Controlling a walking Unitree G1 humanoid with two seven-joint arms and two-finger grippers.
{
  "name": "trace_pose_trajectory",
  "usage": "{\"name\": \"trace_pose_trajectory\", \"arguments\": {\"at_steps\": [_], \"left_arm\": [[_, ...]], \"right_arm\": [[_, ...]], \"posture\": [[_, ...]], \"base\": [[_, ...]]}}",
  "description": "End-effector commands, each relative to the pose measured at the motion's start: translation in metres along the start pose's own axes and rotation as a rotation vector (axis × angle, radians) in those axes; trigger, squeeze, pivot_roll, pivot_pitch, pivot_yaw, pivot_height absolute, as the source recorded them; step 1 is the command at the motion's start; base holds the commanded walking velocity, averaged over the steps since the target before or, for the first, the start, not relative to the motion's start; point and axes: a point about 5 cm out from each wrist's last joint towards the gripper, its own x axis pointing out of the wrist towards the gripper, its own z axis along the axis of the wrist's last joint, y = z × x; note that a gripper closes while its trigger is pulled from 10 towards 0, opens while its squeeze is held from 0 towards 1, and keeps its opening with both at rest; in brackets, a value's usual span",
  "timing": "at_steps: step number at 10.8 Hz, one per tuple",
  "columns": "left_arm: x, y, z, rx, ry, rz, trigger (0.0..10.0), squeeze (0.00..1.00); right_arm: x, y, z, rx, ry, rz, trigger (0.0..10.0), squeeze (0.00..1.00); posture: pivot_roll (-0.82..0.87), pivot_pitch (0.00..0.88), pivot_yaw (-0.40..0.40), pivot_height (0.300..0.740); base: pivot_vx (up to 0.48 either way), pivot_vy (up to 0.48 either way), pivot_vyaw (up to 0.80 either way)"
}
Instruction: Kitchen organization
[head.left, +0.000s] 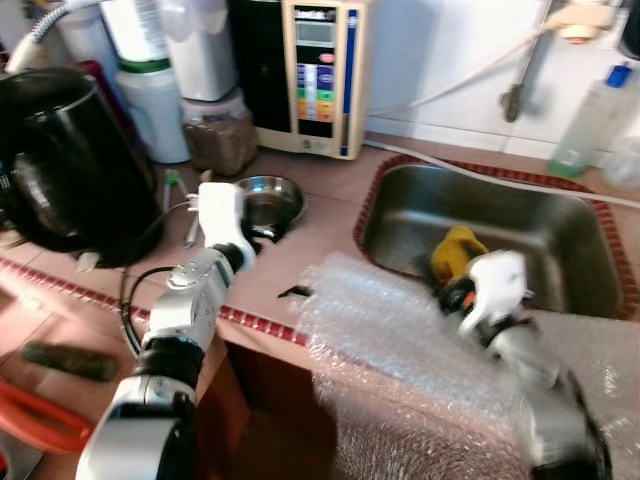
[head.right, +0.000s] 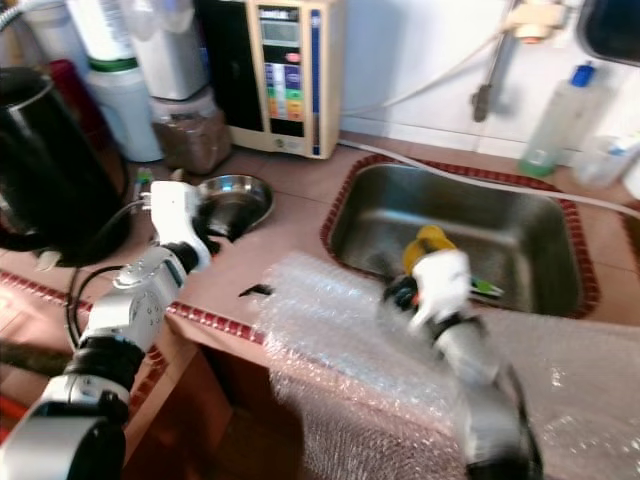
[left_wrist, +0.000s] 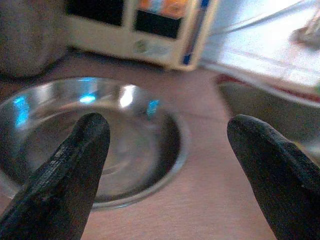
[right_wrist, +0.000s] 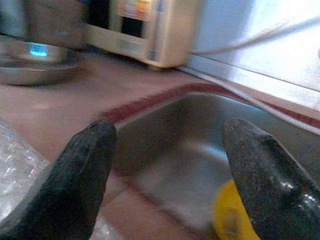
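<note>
Left wrist view has our left gripper (left_wrist: 165, 150) with jaws apart just short of the steel bowl (left_wrist: 90, 135) on the worktop (head.left: 320, 240), so we judge closing on its rim comes next, while our right gripper (right_wrist: 170, 165), also apart, hovers at the sink (head.left: 520, 220).

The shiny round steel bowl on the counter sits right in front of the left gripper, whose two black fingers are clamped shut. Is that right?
Not quite. The shiny round steel bowl does sit in front of the left gripper, but its two black fingers are spread wide apart, not clamped shut. The left wrist view shows the gap, with the bowl and brown counter between them.
</note>
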Motion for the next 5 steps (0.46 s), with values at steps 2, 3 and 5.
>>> {"name": "trace_pose_trajectory", "arguments": {"at_steps": [2,3,5], "left_arm": [[0.002,0.011,0.002,-0.007,0.005,0.094,10.0,0.0],[0.005,0.018,0.002,0.005,0.014,0.175,10.0,0.0],[0.007,0.02,0.002,-0.007,0.012,0.216,10.0,0.0]], "right_arm": [[-0.007,0.023,0.009,0.013,-0.019,0.097,10.0,1.0],[-0.022,0.044,0.011,0.061,0.012,0.16,10.0,1.0],[-0.029,0.055,0.012,0.071,0.032,0.16,10.0,1.0]], "posture": [[0.01,0.0,0.053,0.74],[0.01,0.0,0.063,0.74],[0.01,0.0,0.07,0.74]], "base": [[0.0,0.0,0.0],[0.0,0.0,0.0],[0.0,0.0,0.0]]}}
